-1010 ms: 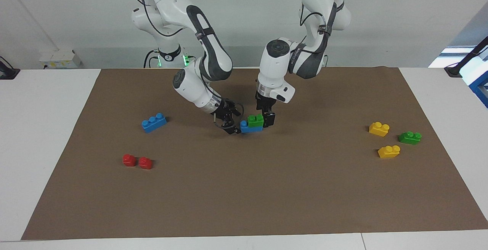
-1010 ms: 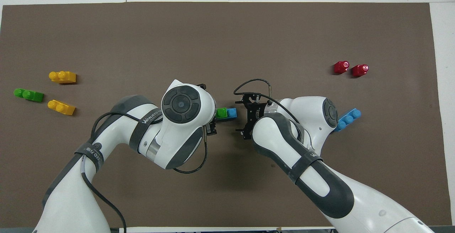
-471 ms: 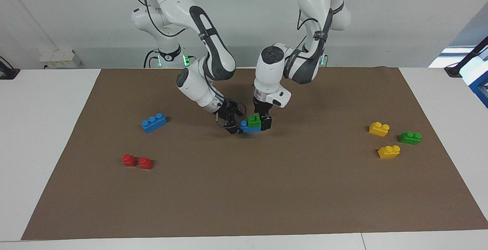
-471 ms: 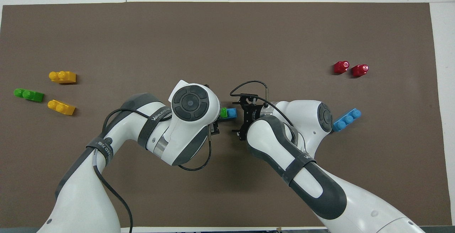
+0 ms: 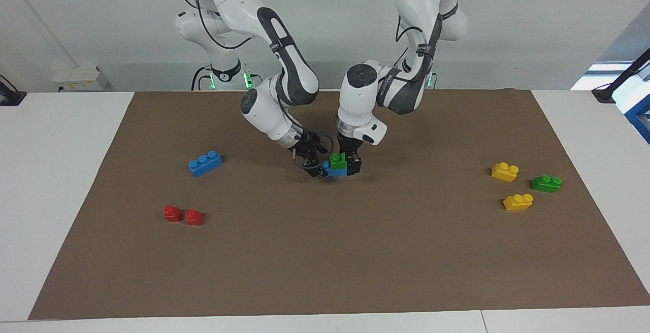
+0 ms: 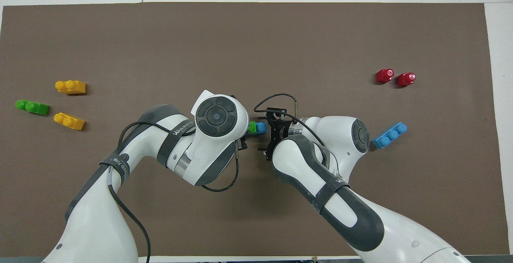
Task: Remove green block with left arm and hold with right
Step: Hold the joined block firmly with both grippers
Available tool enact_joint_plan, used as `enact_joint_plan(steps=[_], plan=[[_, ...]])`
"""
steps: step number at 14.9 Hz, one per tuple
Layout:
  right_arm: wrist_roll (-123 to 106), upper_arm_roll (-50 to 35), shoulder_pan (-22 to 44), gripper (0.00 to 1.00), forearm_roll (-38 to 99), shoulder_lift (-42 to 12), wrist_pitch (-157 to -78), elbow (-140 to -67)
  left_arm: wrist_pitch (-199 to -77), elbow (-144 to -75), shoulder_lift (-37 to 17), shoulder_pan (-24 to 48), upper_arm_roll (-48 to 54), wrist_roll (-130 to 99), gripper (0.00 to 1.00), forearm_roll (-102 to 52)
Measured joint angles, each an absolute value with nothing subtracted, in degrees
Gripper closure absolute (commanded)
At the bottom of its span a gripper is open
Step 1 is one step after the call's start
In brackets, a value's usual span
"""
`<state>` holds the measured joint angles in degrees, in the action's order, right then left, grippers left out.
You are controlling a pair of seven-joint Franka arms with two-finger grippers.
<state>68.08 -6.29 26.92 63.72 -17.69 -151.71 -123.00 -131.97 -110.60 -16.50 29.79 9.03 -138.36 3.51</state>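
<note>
Green block [image 5: 338,160] sat stacked on blue brick [image 5: 335,170] at mat [image 5: 355,252] centre. Left gripper [image 5: 350,164] straddled block, finger gap unreadable. Right gripper [image 5: 316,166] spread wide at brick's end, gripping nothing. Risk: unbraced brick lifting along.

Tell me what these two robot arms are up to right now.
Both arms meet mid-mat at a green block stacked on a blue block. The left gripper is down around the green block, while the right gripper sits at the blue block's end. The green block is not yet separated from it.
</note>
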Motion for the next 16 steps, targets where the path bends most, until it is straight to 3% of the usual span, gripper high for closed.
enact_joint_plan(steps=[4, 6, 7, 9, 10, 11, 13, 15, 16], plan=[[67.26, -6.29, 26.93, 0.05, 63.72, -17.7, -151.8, -123.01, -131.98, -110.6, -16.5, 29.79, 9.03, -138.36, 0.12, 3.53], [66.8, -6.28, 26.92, 0.13, 63.72, -17.73, -151.81, -123.01, -131.98, -110.6, -16.5, 29.79, 9.03, -138.36, 0.12, 3.53], [66.75, -6.27, 26.92, 0.2, 63.72, -17.74, -151.81, -123.01, -131.98, -110.6, -16.5, 29.79, 9.03, -138.36, 0.12, 3.53], [66.64, -6.27, 26.92, 0.42, 63.72, -17.75, -151.82, -123.01, -131.98, -110.6, -16.51, 29.79, 9.03, -138.36, 0.12, 3.53], [66.61, -6.27, 26.92, 0.56, 63.72, -17.75, -151.82, -123.01, -131.98, -110.6, -16.51, 29.79, 9.03, -138.36, 0.12, 3.53], [66.6, -6.27, 26.92, 0.76, 63.72, -17.75, -151.82, -123.01, -131.99, -110.6, -16.51, 29.79, 9.03, -138.36, 0.12, 3.53], [66.59, -6.27, 26.92, 1.0, 63.72, -17.76, -151.82, -123.01, -131.99, -110.6, -16.51, 29.79, 9.03, -138.36, 0.19, 3.53], [66.6, -6.16, 26.88, 1.0, 63.79, -17.79, -152.29, -122.92, -131.9, -110.61, -16.51, 29.83, 9.15, -138.36, 0.32, 3.53], [66.6, -6.03, 26.82, 1.0, 63.8, -17.84, -152.47, -122.86, -131.9, -110.62, -16.51, 29.96, 9.26, -138.37, 0.44, 3.53]])
